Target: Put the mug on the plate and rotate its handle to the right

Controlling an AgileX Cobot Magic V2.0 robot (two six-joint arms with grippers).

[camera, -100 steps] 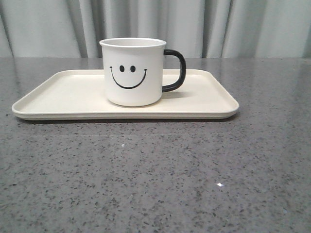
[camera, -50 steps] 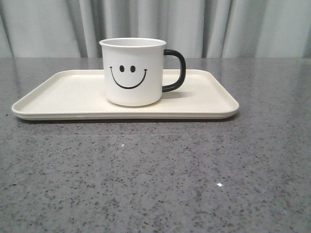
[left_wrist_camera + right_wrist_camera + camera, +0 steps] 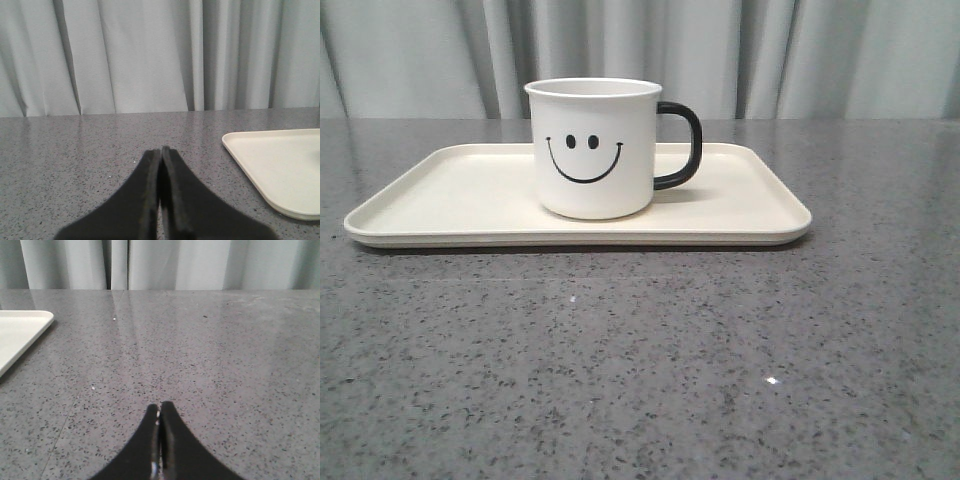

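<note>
Mug (image 3: pixel 592 148): stood upright on the plate (image 3: pixel 450 205), near its middle, smiley face turned to the camera. Handle (image 3: pixel 682 146): stuck out to the right, black and shiny. Plate: lay flat on the grey speckled bench (image 3: pixel 640 360), long side across the view, much wider than the mug. Grey curtain (image 3: pixel 800 55): hung behind the bench. Left claw (image 3: pixel 160 152): pressed together, holding nothing, low over the bench, well apart from the mug, with one plate corner (image 3: pixel 280 170) off to its side. Right claw (image 3: pixel 159 407): pressed together too, holding nothing, low over bare bench, with the plate's other corner (image 3: pixel 20 332) off to its side. No claw seen in the front view.
</note>
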